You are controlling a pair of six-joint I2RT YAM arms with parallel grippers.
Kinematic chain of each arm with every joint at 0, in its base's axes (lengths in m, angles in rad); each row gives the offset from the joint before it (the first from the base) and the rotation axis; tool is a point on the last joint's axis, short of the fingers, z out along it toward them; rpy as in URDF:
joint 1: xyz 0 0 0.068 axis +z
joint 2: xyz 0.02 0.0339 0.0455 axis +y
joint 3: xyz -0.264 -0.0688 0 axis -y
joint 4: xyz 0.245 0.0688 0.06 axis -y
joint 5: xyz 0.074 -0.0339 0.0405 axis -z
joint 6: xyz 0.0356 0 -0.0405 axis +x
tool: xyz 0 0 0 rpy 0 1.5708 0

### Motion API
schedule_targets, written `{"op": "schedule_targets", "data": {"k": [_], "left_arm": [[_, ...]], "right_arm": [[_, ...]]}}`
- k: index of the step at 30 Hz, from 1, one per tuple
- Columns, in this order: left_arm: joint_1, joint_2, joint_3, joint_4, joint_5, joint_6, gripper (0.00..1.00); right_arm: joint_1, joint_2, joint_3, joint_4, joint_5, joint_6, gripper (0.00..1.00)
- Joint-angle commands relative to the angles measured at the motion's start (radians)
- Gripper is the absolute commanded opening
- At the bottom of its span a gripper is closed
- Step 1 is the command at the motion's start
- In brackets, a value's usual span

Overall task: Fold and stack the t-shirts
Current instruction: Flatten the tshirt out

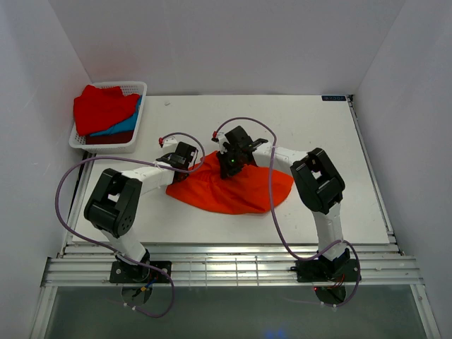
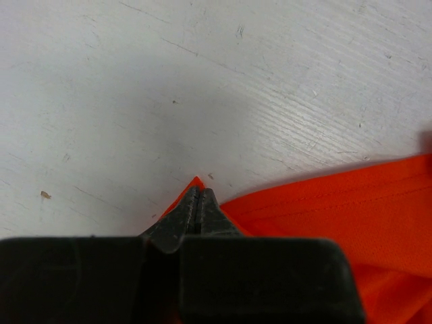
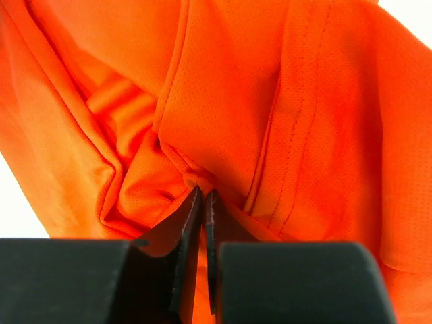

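Far-left table (image 1: 318,141) corner: white basket (image 1: 134,145) holds red t-shirt (image 1: 102,107) on top, blue t-shirt (image 1: 123,128) and dark maroon t-shirt (image 1: 106,139) beneath.
Left gripper (image 2: 198,199): jaws pressed together, pinching left corner of orange t-shirt (image 1: 233,191).
Orange t-shirt: crumpled mid-table, between arms.
Right gripper (image 3: 203,199): jaws nearly together, nipping bunched fold in from shirt's edges.

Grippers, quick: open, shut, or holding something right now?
Left gripper: shut on a corner of the orange t-shirt.
Right gripper: shut on a bunched fold of the same shirt.
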Motion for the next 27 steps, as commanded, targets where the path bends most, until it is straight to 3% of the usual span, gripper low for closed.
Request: {"op": "schedule_targets", "data": {"k": [1,7,17,24,27], "left_arm": [[-0.002,-0.061,0.015,-0.012,-0.021,-0.001,0.00],[-0.002,-0.088,0.064,-0.062,-0.044,-0.003,0.00],[-0.002,-0.294,0.335,-0.216,-0.136,0.092,0.00],[-0.002,-0.475,0.345,-0.248,-0.141,0.104,0.00],[-0.002,-0.542,0.340,-0.274,-0.172,0.107,0.00]], "right_arm": [[0.013,-0.007,0.043,-0.009,0.013,0.009,0.08],[0.012,-0.110,0.055,-0.098,0.135,0.009,0.08],[0.012,-0.493,0.213,-0.359,0.594,-0.027,0.08],[0.010,-0.680,0.210,-0.431,0.752,-0.008,0.08],[0.010,-0.765,0.154,-0.436,0.830,-0.001,0.13]]}}
